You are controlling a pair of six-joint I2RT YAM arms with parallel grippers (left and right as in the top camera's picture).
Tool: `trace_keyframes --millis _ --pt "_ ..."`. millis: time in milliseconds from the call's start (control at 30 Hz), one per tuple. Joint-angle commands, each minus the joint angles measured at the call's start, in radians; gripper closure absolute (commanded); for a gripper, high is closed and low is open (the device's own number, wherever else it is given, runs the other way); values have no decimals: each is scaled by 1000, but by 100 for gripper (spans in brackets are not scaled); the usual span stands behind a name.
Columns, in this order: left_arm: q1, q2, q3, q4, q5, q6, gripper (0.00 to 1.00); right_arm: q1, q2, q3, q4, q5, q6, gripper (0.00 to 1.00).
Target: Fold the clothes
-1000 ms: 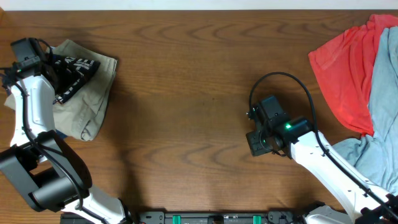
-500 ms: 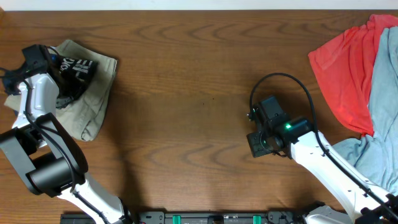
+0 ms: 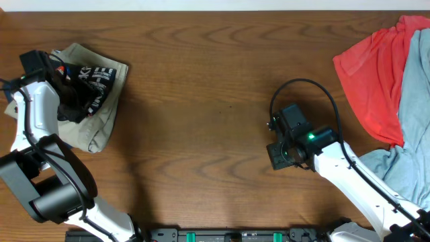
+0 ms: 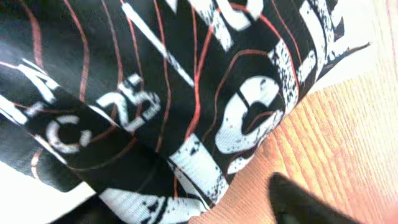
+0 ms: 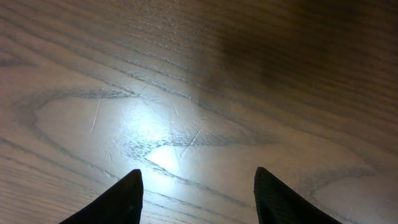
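Landmark: we take the khaki shorts [image 3: 101, 128] as our reference; they lie crumpled on the wooden table [image 3: 201, 81].

Jersey: the black jersey [image 3: 93, 82] sits bunched on the upper part of the shorts, and khaki cloth shows below it and to its right. In the left wrist view its thin orange contour lines and white block lettering [image 4: 249, 118] fill most of the picture, and the cloth is creased and doubled over itself.

Left gripper: the left gripper [image 3: 66, 95] is over the shorts, at the jersey's left edge and against its folds.

Left gripper, claw: one dark finger [image 4: 298, 202] shows in the wrist view, with a strip of bare wood between it and the jersey's hem. The other finger merges with the black cloth, but the claw is spread, not pinching the fabric.

Right gripper: the right gripper [image 5: 196, 199] is well apart from the shorts, far to their right, over bare wood.

Right gripper, claw: its two fingertips stand spread, with only lit wood grain between them.

Red shirt: the red shirt [image 3: 373, 74] lies far from the shorts, at the opposite edge of the table.

Grey-blue garment: a grey-blue garment [image 3: 413, 107] overlaps the red shirt on the side away from the shorts.
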Motion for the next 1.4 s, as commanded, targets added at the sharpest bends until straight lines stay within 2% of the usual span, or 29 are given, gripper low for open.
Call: trace_keyframes --millis 0,133,267,333,400,533,600,700,767,833,900,1100,1233,1367 --pt "-3 -34 -9 -4 27 4 21 -8 -7 14 0 6 14 43" --pt "-10 -91 -9 -3 26 5 15 -8 -7 14 1 -1 14 28" --pt "-61 -171 -9 -1 21 20 11 -7 -7 14 31 -92 14 7" --pt "-110 -206 -9 -8 21 20 9 -7 -7 14 58 -145 14 3" --pt "-184 -233 -9 -18 21 31 9 -8 -8 14 91 -195 25 1" --pt "-354 -244 -9 -37 21 95 8 -34 -8 14 136 -206 134 1" --pt "-453 -238 -9 -58 20 136 1 -76 -8 19 143 -207 158 1" --pt "-572 -227 -9 -97 -3 192 2 -158 -8 34 134 -207 156 1" --pt "-639 -220 -9 -145 -76 219 2 -237 -8 48 133 -208 135 1" --pt "-685 -218 -9 -231 -210 218 2 -317 -8 71 101 -221 126 1" --pt "-701 -218 -9 -347 -301 172 2 -399 -8 99 34 -258 89 1" --pt "-657 -224 -10 -553 -308 124 2 -523 -8 124 -196 -273 -13 1" --pt "-640 -266 -37 -573 -308 124 2 -524 -21 122 -295 -221 -13 1" --pt "-645 -402 -145 -493 -308 124 2 -506 -90 105 -325 -214 -6 1"
